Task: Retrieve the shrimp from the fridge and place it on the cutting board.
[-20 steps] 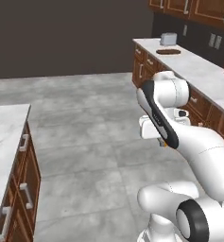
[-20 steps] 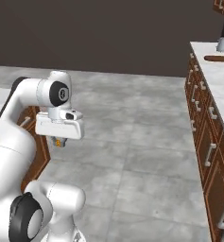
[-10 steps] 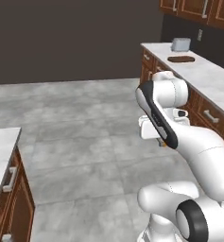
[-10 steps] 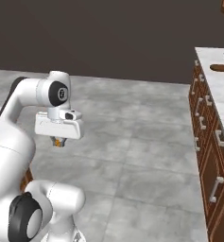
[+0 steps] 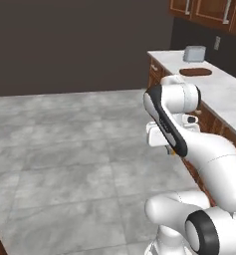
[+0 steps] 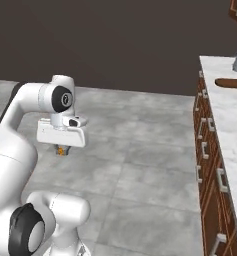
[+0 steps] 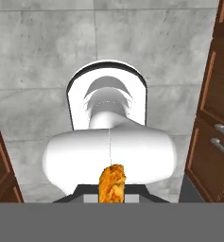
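Observation:
The shrimp point(image 7: 112, 183), a small orange curved piece, sits pinched between my gripper's point(image 7: 112, 190) fingers, with the robot's own white base below it. From the right base camera the gripper point(image 6: 63, 149) hangs under the white hand over the floor, the shrimp point(image 6: 63, 150) peeking out orange beneath it. The cutting board point(image 5: 195, 72), a dark brown oval slab, lies on the white counter point(image 5: 224, 92) far ahead on the right, and part of the cutting board point(image 6: 232, 83) shows at the frame's edge. The fridge is out of view.
A grey toaster point(image 5: 194, 53) stands just behind the board. Brown drawer fronts point(image 6: 210, 165) with pale handles run under the counter along the right. Upper wooden cabinets point(image 5: 209, 11) hang above. Grey tiled floor point(image 5: 64, 149) stretches left to a dark wall.
The whole picture has shifted with the base: the island cabinet at lower left has slid almost out of view and the right-hand counter sits differently. The arm keeps its pose, still holding the shrimp.

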